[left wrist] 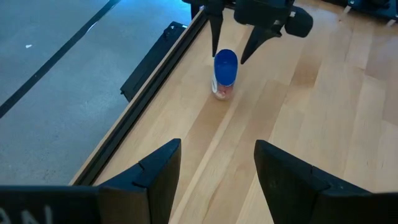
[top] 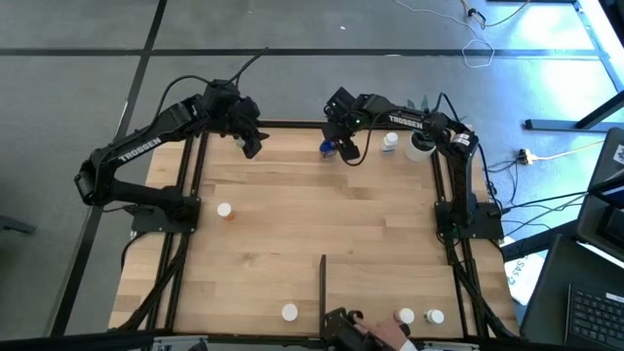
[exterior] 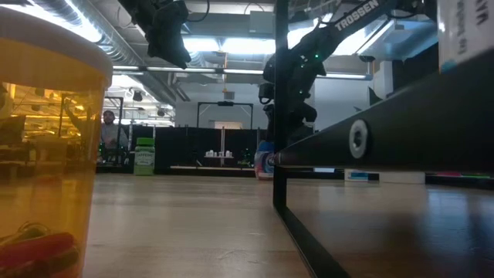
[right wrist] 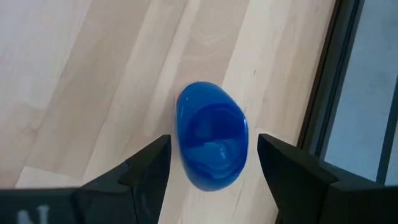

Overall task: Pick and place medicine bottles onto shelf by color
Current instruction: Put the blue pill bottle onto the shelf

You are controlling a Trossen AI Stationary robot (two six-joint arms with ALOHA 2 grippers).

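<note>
A tabletop of light wood planks, framed by black rails, is seen, with grey floor around it. The blue-capped bottle stands upright near the far rail. Directly above that bottle the right gripper is held, its fingers spread wide on either side of the blue cap, not touching it. To the left of the bottle, well apart, the left gripper hangs above the wood with fingers apart, holding nothing. Beyond the bottle, in the low view, a lit workshop with ceiling lights is seen.
</note>
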